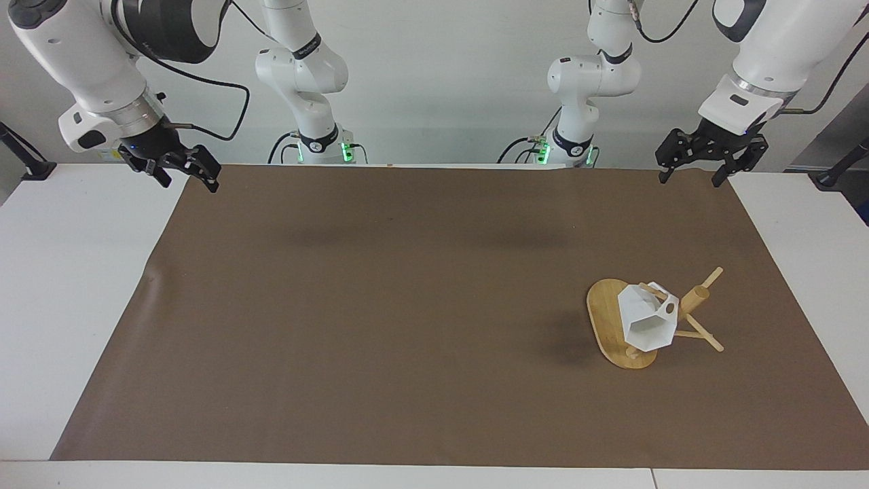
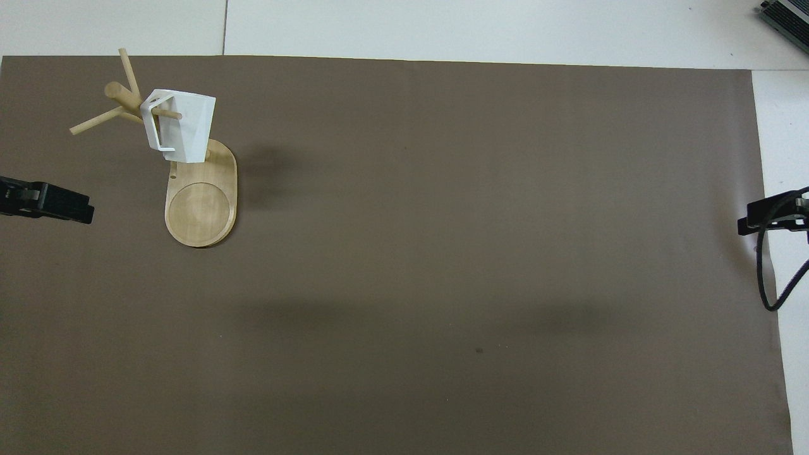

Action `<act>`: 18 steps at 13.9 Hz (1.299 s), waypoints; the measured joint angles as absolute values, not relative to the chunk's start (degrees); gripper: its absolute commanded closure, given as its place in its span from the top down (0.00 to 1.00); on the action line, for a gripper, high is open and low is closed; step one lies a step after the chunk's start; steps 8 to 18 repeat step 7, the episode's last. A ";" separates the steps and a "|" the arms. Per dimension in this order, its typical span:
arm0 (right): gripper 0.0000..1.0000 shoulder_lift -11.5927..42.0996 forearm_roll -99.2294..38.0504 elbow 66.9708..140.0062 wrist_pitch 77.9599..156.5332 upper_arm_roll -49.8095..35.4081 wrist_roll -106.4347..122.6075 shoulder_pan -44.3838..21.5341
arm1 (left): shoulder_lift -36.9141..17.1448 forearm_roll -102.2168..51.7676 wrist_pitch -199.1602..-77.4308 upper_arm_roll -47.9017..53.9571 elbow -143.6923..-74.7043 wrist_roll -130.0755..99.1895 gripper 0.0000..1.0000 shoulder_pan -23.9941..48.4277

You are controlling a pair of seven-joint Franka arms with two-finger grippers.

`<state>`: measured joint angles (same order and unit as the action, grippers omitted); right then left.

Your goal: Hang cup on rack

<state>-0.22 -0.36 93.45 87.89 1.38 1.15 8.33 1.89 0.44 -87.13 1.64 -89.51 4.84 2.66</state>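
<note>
The cup (image 1: 648, 324) hangs on the rack (image 1: 614, 326), its blocky handle threaded over one thin peg beside the central post, its body tilted over the oval base. The rack stands on the brown mat (image 1: 380, 312) toward the left arm's end of the table, well apart from both grippers.

Left gripper (image 1: 689, 173): raised over the middle of the mat's short side, at the left arm's end. Fingers spread apart, released, holding nothing and touching nothing. In the overhead view only its dark tip (image 2: 47, 202) shows at the frame's edge, near the rack's base but not in contact.

Right gripper (image 1: 190, 178): raised over the middle of the mat's short side at the right arm's end. Fingers apart, released, holding nothing.

Surface: the brown mat covers most of a white table (image 1: 61, 285); a faint crease shows near its edge at the right arm's end. A plain pale wall (image 1: 441, 81) rises at the robots' end. Cables trail from the arms.
</note>
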 measured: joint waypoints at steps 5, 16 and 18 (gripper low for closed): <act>1.00 -0.22 -0.36 93.46 87.89 1.38 1.15 8.33 | 1.92 0.44 -87.23 1.44 -89.60 3.17 1.00 2.63; 1.00 -0.22 -0.36 93.46 87.89 1.38 1.15 8.33 | 1.97 0.44 -87.26 1.41 -89.63 2.68 1.00 2.61; 1.00 -0.22 -0.36 93.46 87.89 1.38 1.15 8.33 | 1.97 0.44 -87.26 1.41 -89.63 2.68 1.00 2.61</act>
